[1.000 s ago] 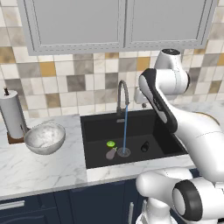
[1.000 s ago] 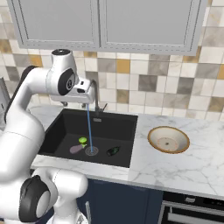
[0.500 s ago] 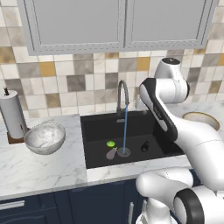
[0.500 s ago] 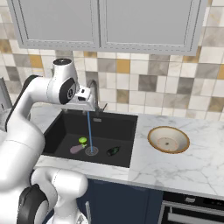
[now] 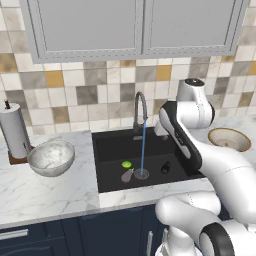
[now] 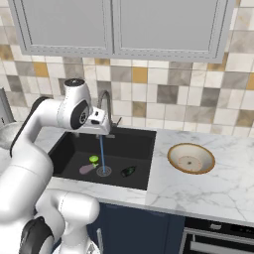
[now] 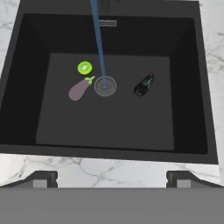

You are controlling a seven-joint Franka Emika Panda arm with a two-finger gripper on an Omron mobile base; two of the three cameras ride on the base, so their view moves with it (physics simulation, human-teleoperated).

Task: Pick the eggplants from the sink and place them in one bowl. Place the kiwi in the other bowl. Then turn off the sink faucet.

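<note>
**Black sink below a wide-open, empty gripper**

Black and rectangular, the sink lies directly beneath the gripper, whose two finger tips stand far apart and hold nothing. White marble counter borders the basin just under the tips. Ahead of the gripper rises the dark gooseneck sink faucet, and a blue stream of water falls from it onto the round metal drain. Off to one side of the gripper sits the deep speckled bowl; on the opposite side sits the shallow tan bowl. On the basin floor, the mauve eggplant lies just beside the drain, the dark eggplant on the drain's other side, and the kiwi just beyond the mauve one.
</note>
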